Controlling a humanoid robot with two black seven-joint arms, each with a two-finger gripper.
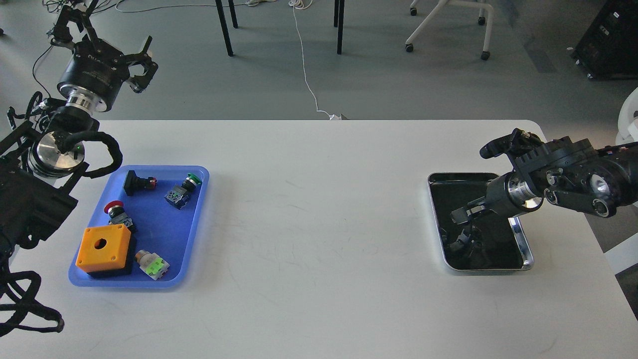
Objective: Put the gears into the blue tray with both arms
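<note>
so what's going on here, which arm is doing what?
The right arm's tool reaches down into the silver tray; its dark bottom hides whether it holds a gear. The left tool hangs raised behind the blue tray, open and empty. The blue tray holds switches and an orange box; no gears are visible there.

arms (75, 94): black | silver joint rings | corrugated cables | green light, possibly LED

one blue tray (197, 219), one silver tray (526, 252), four push-button switches (180, 191), one orange box (103, 248), two arms (573, 182)
</note>
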